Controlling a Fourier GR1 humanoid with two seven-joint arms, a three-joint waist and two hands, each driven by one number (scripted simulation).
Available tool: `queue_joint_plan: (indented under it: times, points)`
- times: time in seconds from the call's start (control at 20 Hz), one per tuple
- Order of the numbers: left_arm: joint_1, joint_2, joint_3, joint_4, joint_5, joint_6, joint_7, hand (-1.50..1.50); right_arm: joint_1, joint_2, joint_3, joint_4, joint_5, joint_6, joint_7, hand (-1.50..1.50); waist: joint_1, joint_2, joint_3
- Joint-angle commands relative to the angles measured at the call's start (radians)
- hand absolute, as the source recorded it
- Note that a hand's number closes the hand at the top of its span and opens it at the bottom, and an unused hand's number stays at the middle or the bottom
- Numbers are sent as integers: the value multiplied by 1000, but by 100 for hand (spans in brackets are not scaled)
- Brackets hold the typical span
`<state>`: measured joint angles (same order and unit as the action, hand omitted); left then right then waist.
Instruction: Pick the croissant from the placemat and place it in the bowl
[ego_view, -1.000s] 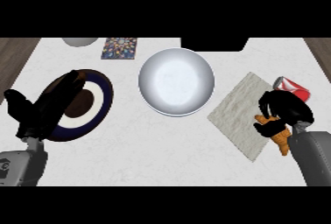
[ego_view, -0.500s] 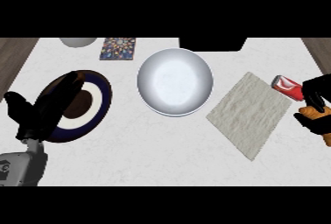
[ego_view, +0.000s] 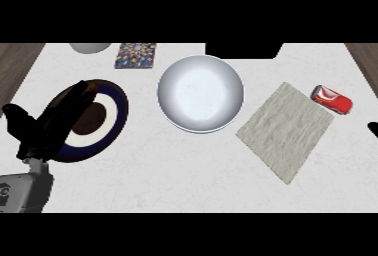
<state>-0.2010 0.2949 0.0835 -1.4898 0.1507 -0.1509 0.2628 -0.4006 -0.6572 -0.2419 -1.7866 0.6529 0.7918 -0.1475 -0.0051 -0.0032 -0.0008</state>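
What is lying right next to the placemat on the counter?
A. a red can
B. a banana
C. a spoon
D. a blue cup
A. A red can lies on its side on the counter, just past the upper right edge of the grey placemat; no banana, blue cup or spoon shows anywhere.

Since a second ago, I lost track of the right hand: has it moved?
Yes. It went rightward, away from the placemat, past the red can; only a dark tip shows at the right edge.
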Motion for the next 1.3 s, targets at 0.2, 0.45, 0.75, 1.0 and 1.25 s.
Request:
queue_joint_plan:
  times: [0.2,0.45,0.75,1.0,1.25]
  points:
    - [4,-19,-1,41,-13,-13,-25,0,-187,187,-57,-94,-254,233,323,150,1,0,-1]
    - [-1,-3,12,-4,-12,-17,9,0,-374,304,2,-77,-318,217,597,150,7,0,-1]
    - [6,-31,3,-17,-27,-8,5,0,-473,436,144,-13,-217,40,682,150,14,3,0]
    - [6,-14,17,-65,4,-31,62,0,-545,508,240,141,-80,-115,646,150,22,5,0]
    - [-77,-21,32,67,-21,-34,-11,0,-637,535,265,381,8,-234,586,150,18,9,0]
